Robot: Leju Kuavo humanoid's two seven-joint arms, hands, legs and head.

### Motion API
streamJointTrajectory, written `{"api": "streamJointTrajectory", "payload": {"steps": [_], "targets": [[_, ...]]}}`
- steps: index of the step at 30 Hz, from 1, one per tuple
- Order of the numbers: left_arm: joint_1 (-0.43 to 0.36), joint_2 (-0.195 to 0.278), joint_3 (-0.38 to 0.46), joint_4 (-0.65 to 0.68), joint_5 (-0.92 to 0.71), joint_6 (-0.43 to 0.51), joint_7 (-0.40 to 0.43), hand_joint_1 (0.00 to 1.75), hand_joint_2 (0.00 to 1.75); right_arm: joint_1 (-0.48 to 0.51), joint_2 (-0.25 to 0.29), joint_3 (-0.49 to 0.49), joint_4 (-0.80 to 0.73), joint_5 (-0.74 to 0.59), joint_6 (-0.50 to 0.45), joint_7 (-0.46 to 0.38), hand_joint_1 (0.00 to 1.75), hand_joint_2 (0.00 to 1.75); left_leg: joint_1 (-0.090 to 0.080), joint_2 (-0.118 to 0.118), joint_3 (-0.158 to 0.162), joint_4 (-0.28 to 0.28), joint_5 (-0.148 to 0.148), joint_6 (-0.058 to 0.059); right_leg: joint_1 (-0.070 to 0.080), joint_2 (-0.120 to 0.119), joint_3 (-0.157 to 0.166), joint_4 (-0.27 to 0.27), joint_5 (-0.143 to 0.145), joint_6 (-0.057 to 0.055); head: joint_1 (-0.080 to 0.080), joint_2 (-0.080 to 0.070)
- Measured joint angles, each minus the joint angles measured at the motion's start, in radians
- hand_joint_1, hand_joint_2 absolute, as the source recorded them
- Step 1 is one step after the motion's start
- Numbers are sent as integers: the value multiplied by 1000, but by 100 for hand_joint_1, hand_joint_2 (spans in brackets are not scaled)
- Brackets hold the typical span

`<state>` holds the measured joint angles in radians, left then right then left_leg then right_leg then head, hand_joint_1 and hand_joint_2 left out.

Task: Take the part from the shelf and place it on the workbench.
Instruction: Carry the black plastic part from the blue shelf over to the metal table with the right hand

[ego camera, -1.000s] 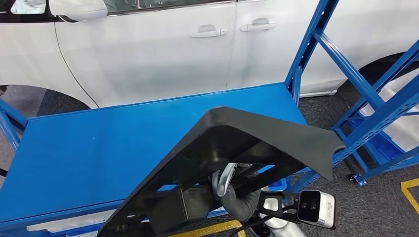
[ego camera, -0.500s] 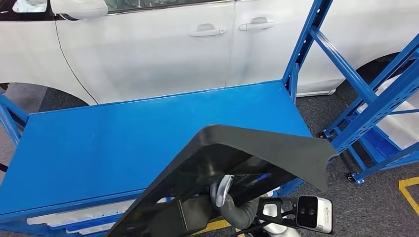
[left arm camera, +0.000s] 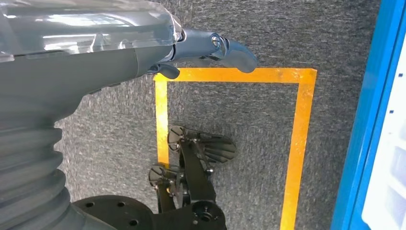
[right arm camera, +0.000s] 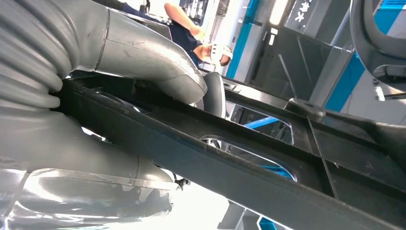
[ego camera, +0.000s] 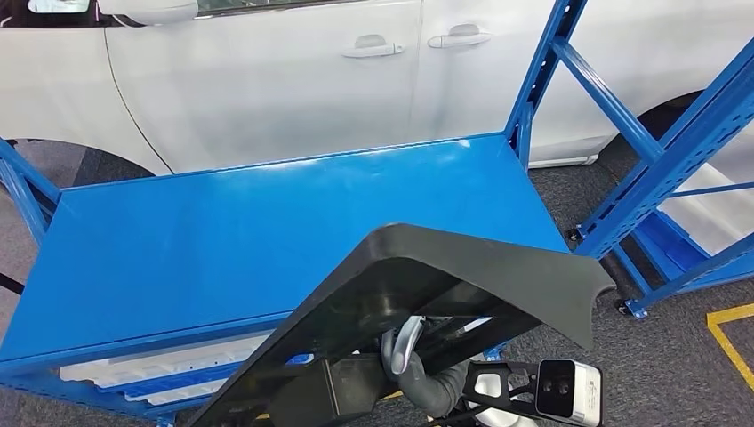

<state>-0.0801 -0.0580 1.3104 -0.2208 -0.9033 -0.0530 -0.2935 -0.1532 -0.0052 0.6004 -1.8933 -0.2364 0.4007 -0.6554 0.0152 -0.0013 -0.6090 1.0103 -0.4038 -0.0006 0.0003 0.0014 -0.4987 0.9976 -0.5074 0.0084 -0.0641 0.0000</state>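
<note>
One big black part (ego camera: 462,276) (some kind of molded car panel, angled and ribbed underneath) is held up over the near edge of the blue workbench (ego camera: 222,231), not resting on it. Right hand (right arm camera: 119,96) grips it from below, thumb pressed over one rib and the rest of the hand wrapped under the same rib. Left hand (left arm camera: 210,52) hangs above grey carpet with yellow floor tape (left arm camera: 230,75), fingers open, holding nothing. White car (ego camera: 267,80) sits behind the bench.
</note>
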Motion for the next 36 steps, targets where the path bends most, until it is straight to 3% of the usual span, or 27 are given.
{"api": "streamJointTrajectory", "payload": {"steps": [2,3,5,7,8,9,10,12,14,17,19,22,23,24,25,26,28,30,33,34,36], "targets": [[0,1,0,0,0,0,0,0,175,0,0,0,-1,0,-2,0,175,175,1,0,-2,-2,7,-13,0,-1,-8,-5,14,-12,0,0],[1,1,0,0,-1,0,2,0,175,1,0,0,-1,1,-3,0,175,175,2,0,-8,7,-3,-18,-2,-3,-13,-10,23,-19,0,0],[2,3,0,0,-5,0,6,0,175,3,1,0,-4,2,-8,0,175,175,4,0,-35,75,-71,-24,-6,-6,-27,-17,42,-32,0,0],[3,4,-1,0,-8,0,13,0,175,9,1,0,-6,3,-10,0,175,175,4,0,-74,205,-160,-29,-3,-7,-51,-15,59,-39,0,0],[3,5,-1,0,-9,0,17,0,175,14,0,0,-7,2,-10,0,175,175,5,0,-83,257,-182,-31,-2,-8,-63,-13,66,-39,0,0],[3,6,-1,0,-9,1,20,0,175,18,0,0,-7,1,-8,0,175,175,5,0,-77,278,-182,-33,-1,-8,-76,-9,74,-38,0,0],[3,7,-1,0,-9,1,23,0,175,20,0,0,-7,-1,-6,0,175,175,5,0,-52,258,-164,-34,-2,-8,-89,-4,80,-36,0,0],[2,9,-1,0,-9,4,30,0,175,23,0,-1,-8,-2,-5,0,175,175,5,0,43,126,-122,-32,-2,-7,-112,9,89,-30,0,0],[1,11,-1,0,-9,7,39,0,175,23,-1,-2,-7,-3,-4,0,175,175,1,-1,111,16,-109,-22,-1,-7,-125,19,98,-19,0,0],[4,12,-1,0,-10,9,50,0,175,24,-5,-2,-1,-2,1,0,175,175,-2,-3,110,-7,-103,-2,-1,-5,-132,21,112,0,0,0],[4,11,-1,0,-10,9,52,0,175,29,-11,-3,1,2,8,0,175,175,2,1,99,-11,-87,14,-3,-2,-146,47,82,10,0,0],[5,10,-1,0,-10,8,52,0,175,44,-24,-6,5,9,21,0,175,175,3,4,68,-11,-59,25,-7,-1,-202,213,-50,21,0,0],[6,9,-1,0,-10,7,52,0,175,49,-28,-6,8,13,24,0,175,175,2,4,56,-10,-51,25,-8,-1,-215,268,-76,23,0,0],[6,8,-1,0,-10,6,51,0,175,54,-31,-6,10,17,28,0,175,175,2,4,44,-9,-43,24,-9,-1,-213,295,-80,24,0,0],[6,7,-1,0,-10,5,51,0,175,57,-34,-6,13,21,31,0,175,175,2,4,33,-7,-36,22,-9,-1,-193,285,-65,24,0,0],[7,5,-1,0,-10,4,50,0,175,59,-36,-6,16,24,32,0,175,175,2,4,23,-5,-30,20,-9,-1,-153,236,-39,21,0,0],[6,1,-1,0,-10,3,50,0,175,59,-39,-6,20,25,35,0,175,175,0,4,10,-2,-19,14,-6,-1,-52,86,-3,11,0,0],[5,-4,-1,0,-7,3,50,0,175,57,-41,-6,24,24,39,0,175,175,0,4,4,-5,-7,3,1,-1,-1,-2,5,1,0,0],[6,-7,0,0,-1,3,49,0,175,52,-45,-6,35,17,48,0,175,175,1,4,-2,-6,1,-15,1,-4,-7,-20,23,-15,0,0],[6,-8,0,0,-1,3,49,0,175,50,-46,-6,39,14,50,0,175,175,1,3,-10,10,-17,-20,-2,-6,-12,-24,32,-24,0,0],[7,-10,0,0,0,4,49,0,175,47,-48,-6,48,9,51,0,175,175,3,2,-43,103,-94,-26,-4,-10,-26,-30,50,-34,0,0]]}}
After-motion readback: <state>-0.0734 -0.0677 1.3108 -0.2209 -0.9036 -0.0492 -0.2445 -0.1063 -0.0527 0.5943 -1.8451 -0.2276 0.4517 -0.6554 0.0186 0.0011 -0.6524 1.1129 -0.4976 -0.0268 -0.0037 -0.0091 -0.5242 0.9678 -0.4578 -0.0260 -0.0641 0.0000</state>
